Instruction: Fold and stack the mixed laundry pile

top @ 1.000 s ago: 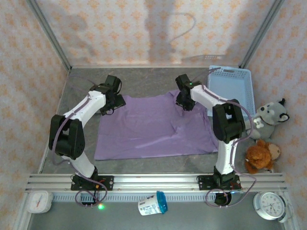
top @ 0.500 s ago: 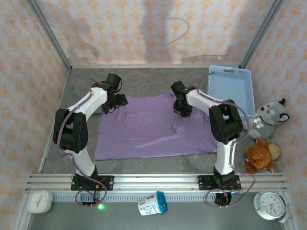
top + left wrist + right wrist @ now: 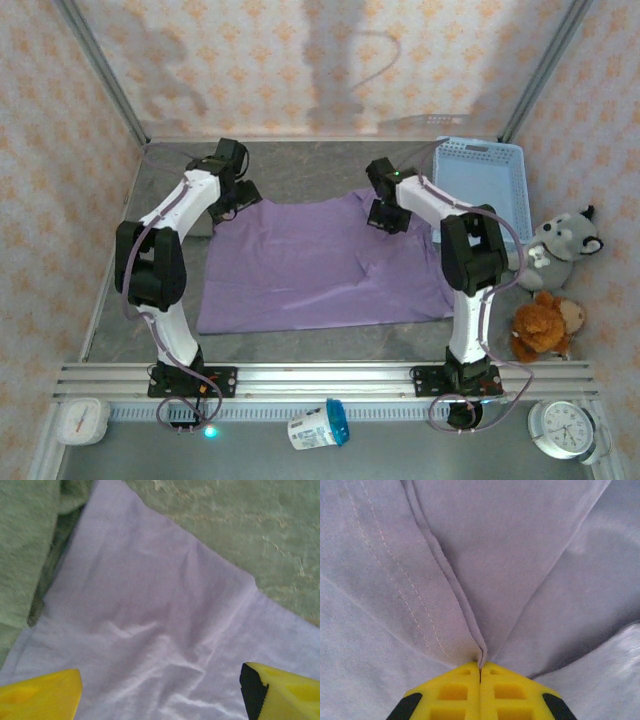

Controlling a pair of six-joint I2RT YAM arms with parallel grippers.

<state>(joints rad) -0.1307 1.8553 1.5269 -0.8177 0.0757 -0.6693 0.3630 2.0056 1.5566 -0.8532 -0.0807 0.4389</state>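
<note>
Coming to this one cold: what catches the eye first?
The lavender T-shirt lies spread out across the middle of the table, between the two arms. Near its far edge the right gripper is shut on a pinched fold of it, while the left gripper hangs open over the far left corner, beside the olive-grey garment. A light blue basket sits far right.

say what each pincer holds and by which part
Right pincer: a seamed fold near the shirt's far edge. Left pincer: open, holding nothing.
</note>
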